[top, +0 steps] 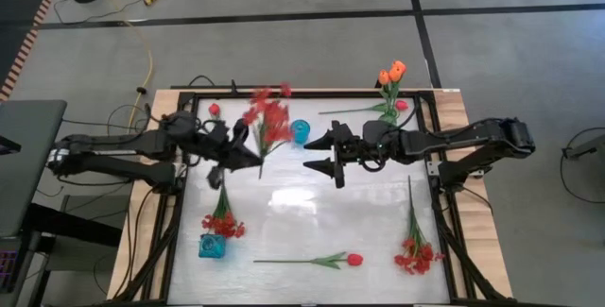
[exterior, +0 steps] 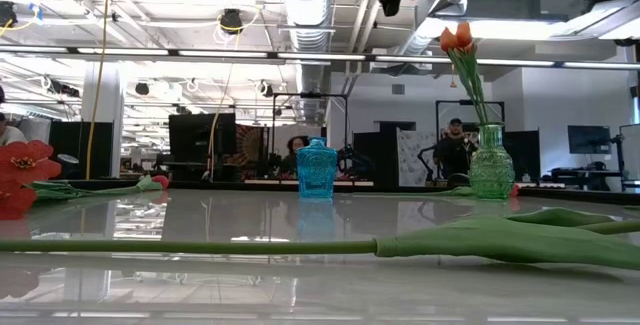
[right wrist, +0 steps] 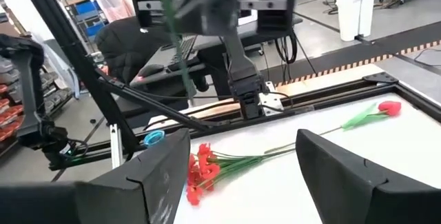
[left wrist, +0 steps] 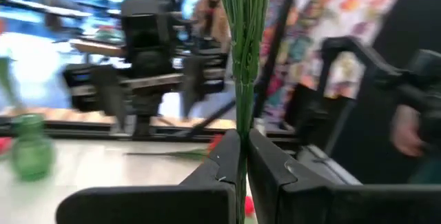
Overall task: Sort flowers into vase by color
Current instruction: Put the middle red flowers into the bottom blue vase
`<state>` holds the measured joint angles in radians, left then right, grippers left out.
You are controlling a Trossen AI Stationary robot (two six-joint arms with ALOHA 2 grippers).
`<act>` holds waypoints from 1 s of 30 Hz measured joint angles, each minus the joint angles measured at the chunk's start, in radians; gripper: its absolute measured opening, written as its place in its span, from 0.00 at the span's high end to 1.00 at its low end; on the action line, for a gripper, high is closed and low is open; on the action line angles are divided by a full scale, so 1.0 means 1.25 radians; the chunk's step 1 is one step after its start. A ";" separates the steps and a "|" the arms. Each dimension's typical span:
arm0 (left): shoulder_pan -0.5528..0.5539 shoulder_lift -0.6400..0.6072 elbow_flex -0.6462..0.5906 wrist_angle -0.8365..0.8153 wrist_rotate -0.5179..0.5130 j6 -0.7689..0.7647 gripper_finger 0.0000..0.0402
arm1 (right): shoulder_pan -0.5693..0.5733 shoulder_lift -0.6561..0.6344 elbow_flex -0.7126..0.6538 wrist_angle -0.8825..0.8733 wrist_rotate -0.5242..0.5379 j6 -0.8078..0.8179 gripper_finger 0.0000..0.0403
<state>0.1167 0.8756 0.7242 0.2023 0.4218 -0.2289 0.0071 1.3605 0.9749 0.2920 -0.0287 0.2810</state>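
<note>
My left gripper (top: 244, 159) is shut on a bushy spray of small red blossoms (top: 269, 118), left of the round blue vase (top: 301, 132). My right gripper (top: 326, 153) hangs open just right of that vase and touches nothing. Two orange tulips (top: 391, 71) stand in the green vase (exterior: 490, 165) near the far edge. A second red spray (top: 223, 222) lies beside a square blue vase (top: 212, 246). A third spray (top: 416, 250) and a red-pink tulip (top: 354, 260) lie flat on the near part of the table. My left gripper pinches the spray's bundle of green stems (left wrist: 241, 131) between its two fingers (left wrist: 275, 176), which lie across the stems. The stems rise out of the hold, and the blossoms (top: 272, 116) lean toward the far edge. The spray is lifted clear of the table.
Two more red-pink tulips lie at the far edge, one at the left (top: 215, 109) and one by the green vase (top: 402, 105). A dark frame (top: 442, 203) runs round the white tabletop. People and desks show in the room beyond.
</note>
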 joint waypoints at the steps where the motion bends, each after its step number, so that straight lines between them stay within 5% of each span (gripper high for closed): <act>1: -0.012 -0.010 0.000 -0.009 0.012 -0.001 1.00 | 0.001 0.000 0.000 -0.001 0.000 0.000 0.28; 14: -0.320 -0.054 -0.111 0.074 -0.045 -0.038 1.00 | 0.010 0.001 0.000 -0.025 0.004 0.006 0.28; 30: -0.534 -0.272 -0.294 0.081 -0.139 -0.052 1.00 | 0.027 0.001 0.000 -0.023 0.023 0.007 0.28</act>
<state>-0.5510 0.5355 0.3572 0.3039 0.2478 -0.2944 0.0403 1.3613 0.9749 0.2638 -0.0006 0.2893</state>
